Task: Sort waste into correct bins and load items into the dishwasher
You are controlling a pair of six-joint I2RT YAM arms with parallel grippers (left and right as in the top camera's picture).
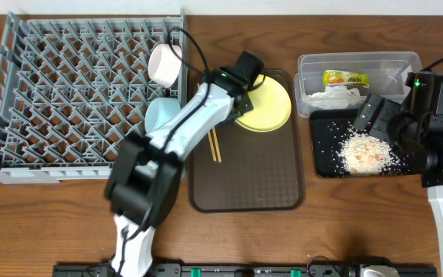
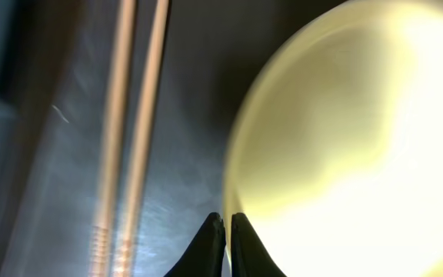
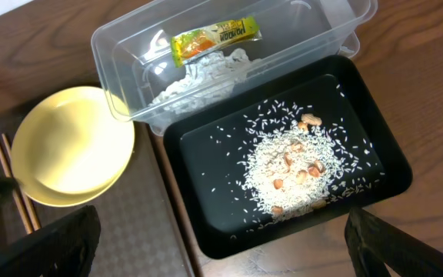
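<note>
My left gripper (image 1: 241,106) (image 2: 228,218) is shut on the left rim of the yellow plate (image 1: 271,108) (image 2: 344,138) (image 3: 71,146), which rests on the brown serving tray (image 1: 244,185). Two chopsticks (image 1: 214,144) (image 2: 129,154) lie on the tray left of the plate. A white bowl (image 1: 164,64) and a light blue bowl (image 1: 160,115) stand at the right edge of the grey dishwasher rack (image 1: 68,92). My right gripper (image 1: 379,115) (image 3: 221,219) hangs open above the black tray (image 1: 325,154) (image 3: 206,200), which holds the rice scraps (image 1: 368,151) (image 3: 294,169). The clear tub (image 1: 394,65) (image 3: 314,38) holds the snack wrapper (image 1: 345,78) (image 3: 215,38) and the tissue (image 1: 329,96) (image 3: 198,73).
The left arm reaches up from the table's front edge across the rack's right corner. The black tray sits in front of the clear tub, just right of the brown tray. Bare wood shows along the front.
</note>
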